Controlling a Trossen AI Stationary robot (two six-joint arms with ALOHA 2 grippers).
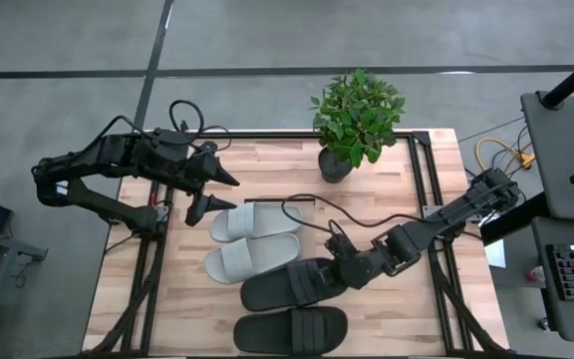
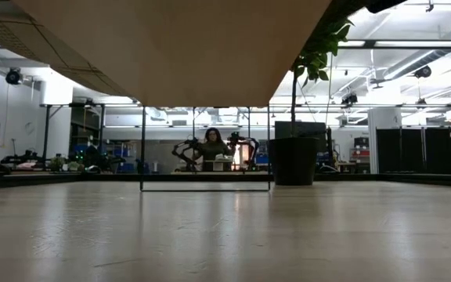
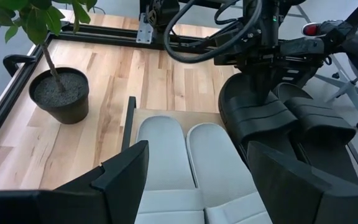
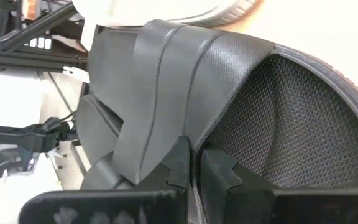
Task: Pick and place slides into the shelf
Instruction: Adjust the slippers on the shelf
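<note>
On the pale plank desk [image 1: 267,165], centre: four slides in a staggered row running toward 6 o'clock. Two pale grey slides [image 1: 254,221] lie side by side, smooth moulded foam with rounded toes and one wide strap each; in the left wrist view they rest on a lighter wood panel, the shelf [image 3: 166,116], with a thin black bar along one end. Two matte black slides sit beyond them toward 6 o'clock; the nearer black slide [image 1: 289,284] touches the second grey one, the other black slide [image 1: 290,329] lies near the desk edge.

Right claw [image 1: 337,269], reaching in from 3 o'clock: fingers pinched together on the strap of the nearer black slide. Right wrist view shows the two dark fingertips [image 4: 180,163] clamped on the strap's edge; strap broad, ribbed with raised seams; footbed a fine pebbled grid texture with a thick rolled rim.

Left claw [image 1: 212,189], at 9 o'clock of the grey pair: fingers spread wide, holding nothing, hovering well above the grey slides' end. Its tapered black fingers [image 3: 126,165] frame the grey pair in the left wrist view.

Potted plant [image 1: 355,120] at 12 o'clock: round dark pot, gritty soil, leafy green top. Black metal frame rails edge the desk.

Low view: glossy tabletop; a person [image 2: 212,145] seated far back in the room.
</note>
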